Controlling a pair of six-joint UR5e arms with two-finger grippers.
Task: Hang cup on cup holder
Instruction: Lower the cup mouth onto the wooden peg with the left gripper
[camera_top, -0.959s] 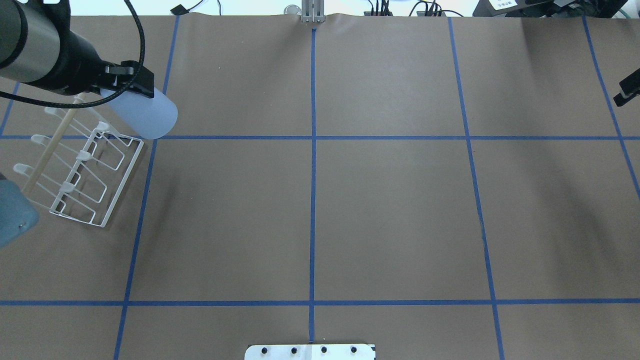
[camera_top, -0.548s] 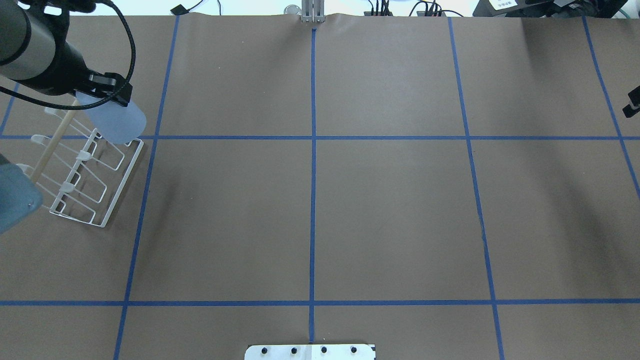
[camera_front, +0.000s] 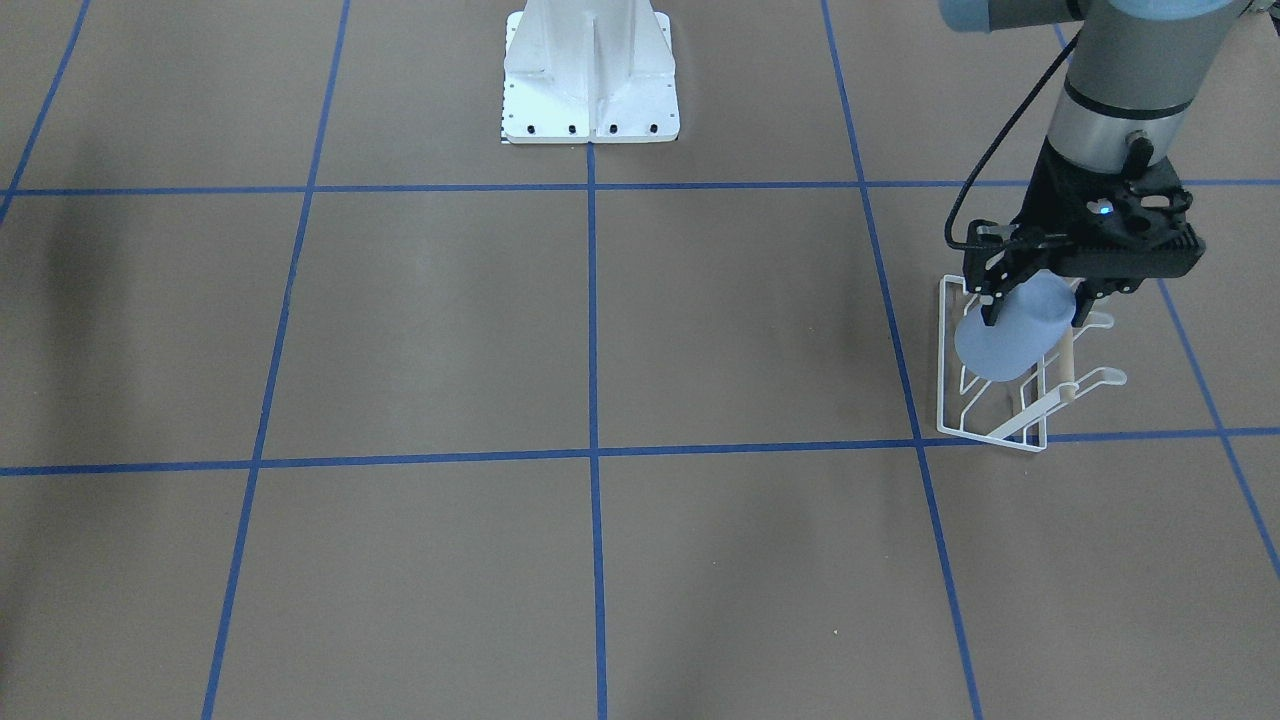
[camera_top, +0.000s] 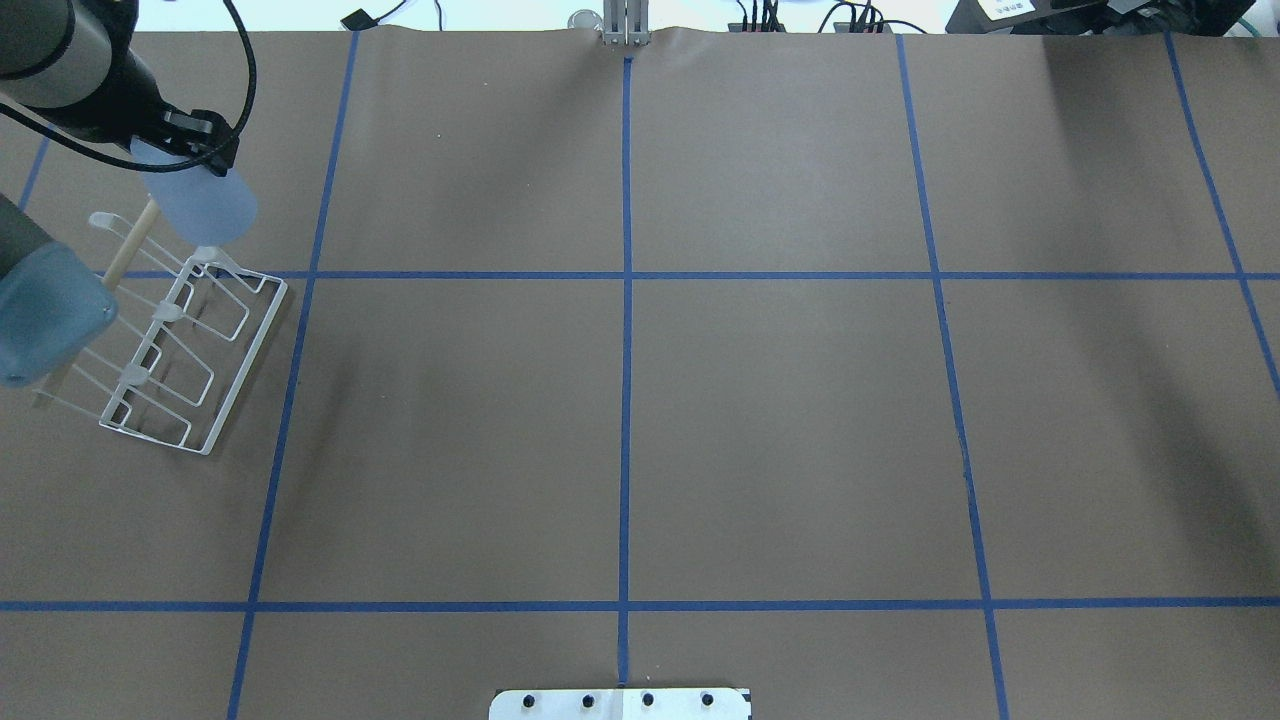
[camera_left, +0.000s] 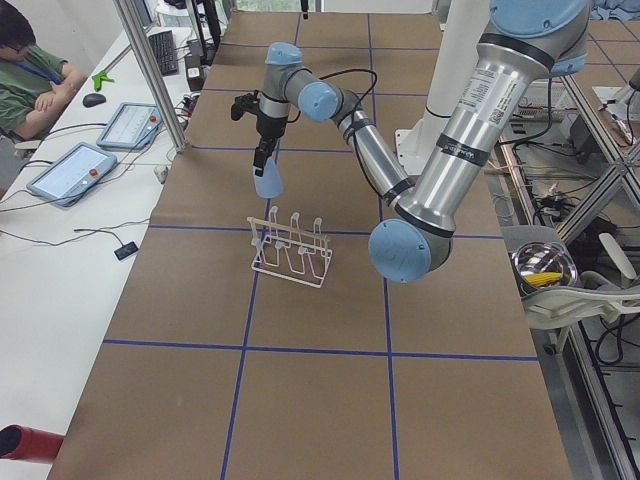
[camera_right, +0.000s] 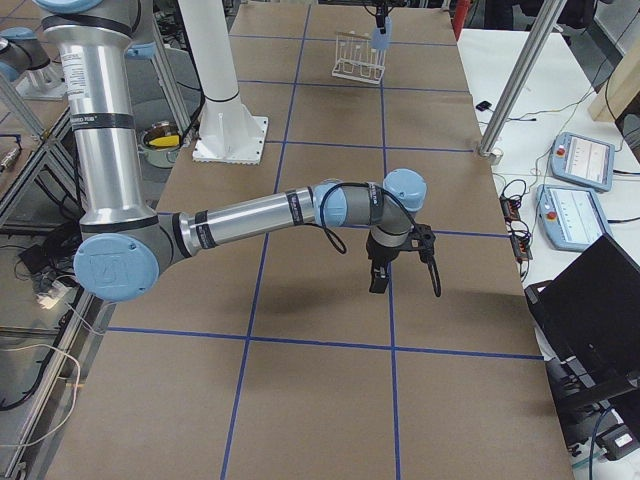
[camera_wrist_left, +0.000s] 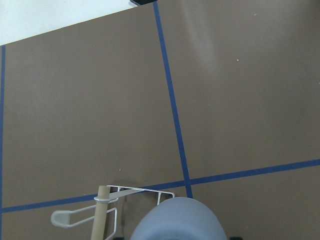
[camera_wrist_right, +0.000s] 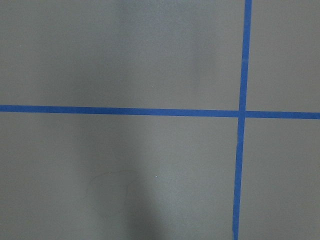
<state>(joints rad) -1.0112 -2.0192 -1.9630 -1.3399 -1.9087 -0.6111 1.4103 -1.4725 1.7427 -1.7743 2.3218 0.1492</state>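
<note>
From here, my left gripper (camera_front: 1035, 302) is clamped on the smooth, tapered blue-grey cup (camera_front: 1003, 345), held tilted over one end of the white wire cup holder (camera_top: 248, 366), while I cannot tell how far open the right gripper (camera_right: 378, 278) is.

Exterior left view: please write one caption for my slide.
Left tool holds the cup above one end of the cup holder.

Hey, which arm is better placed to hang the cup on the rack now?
Left. The left gripper holds the cup just above one end of the cup holder. The right gripper hangs far along the table, away from both.
</note>
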